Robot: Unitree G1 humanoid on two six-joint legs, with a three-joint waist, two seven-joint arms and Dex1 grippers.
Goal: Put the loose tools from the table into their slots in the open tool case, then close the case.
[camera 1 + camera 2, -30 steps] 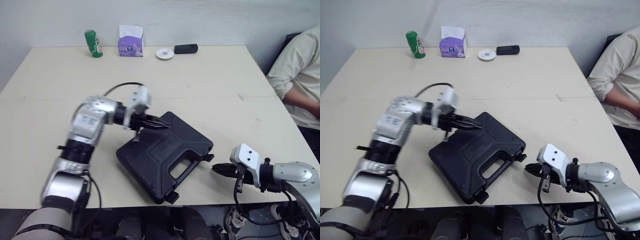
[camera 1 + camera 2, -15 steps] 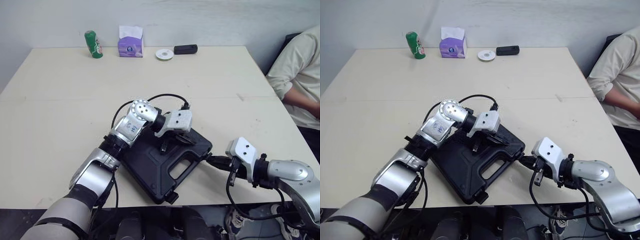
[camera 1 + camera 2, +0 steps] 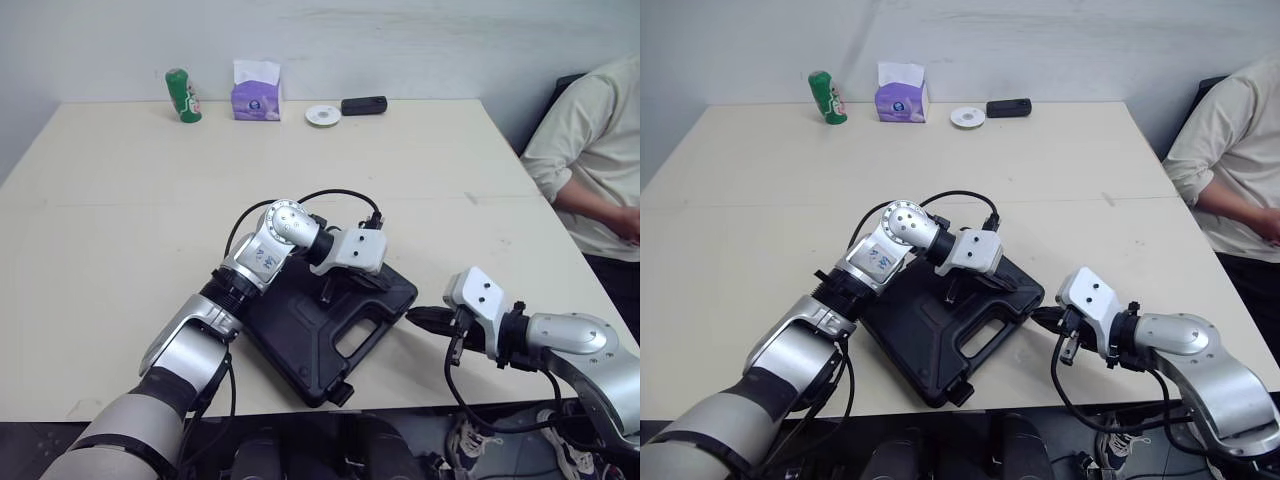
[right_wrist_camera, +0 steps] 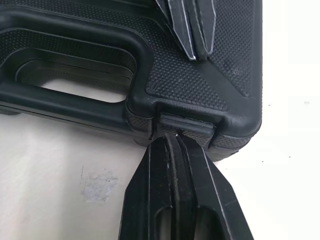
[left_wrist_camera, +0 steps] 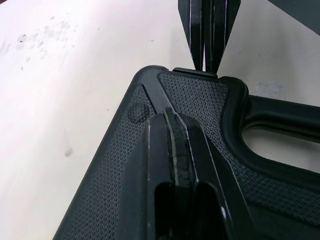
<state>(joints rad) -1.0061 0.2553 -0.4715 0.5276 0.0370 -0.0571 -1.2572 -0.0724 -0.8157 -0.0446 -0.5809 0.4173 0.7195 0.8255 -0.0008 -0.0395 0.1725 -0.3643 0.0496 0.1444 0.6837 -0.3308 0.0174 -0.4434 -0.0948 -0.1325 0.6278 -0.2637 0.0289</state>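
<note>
Near the front edge of the table (image 3: 120, 200), a little right of centre, the black tool case (image 3: 295, 335) lies flat with its lid down. It is turned at an angle, with the handle cut-out (image 3: 352, 343) facing the right arm. The left gripper (image 3: 368, 283) reaches over the case from the left, its 2 fingers pressed together with nothing between them. The tips rest on the pebbled lid at the corner beside the handle, which I judge is to bear down and keep the lid flush while the catch is worked. The right gripper (image 3: 420, 318) comes in low along the tabletop from the right, its fingers likewise closed on nothing. Its tips meet the small latch (image 4: 187, 125) on the case's side wall at that same corner; a closed point suits nudging a tab better than a spread pair would. Whether that latch is fully seated is hard to tell. A 2nd latch (image 3: 340, 393) sits at the corner nearest the robot, with nothing touching it. Judgement: the tools are stowed and the task is in its last step, latching. The risk is that the push slides the case instead of snapping the tab, and the left arm's press counters that. Along the far edge, well apart from the case, stand a green can (image 3: 181, 95), a tissue box (image 3: 256, 90), a white roll (image 3: 321, 116) and a black device (image 3: 363, 105). A seated person (image 3: 585, 150) is at the right side, apart from the work.
</note>
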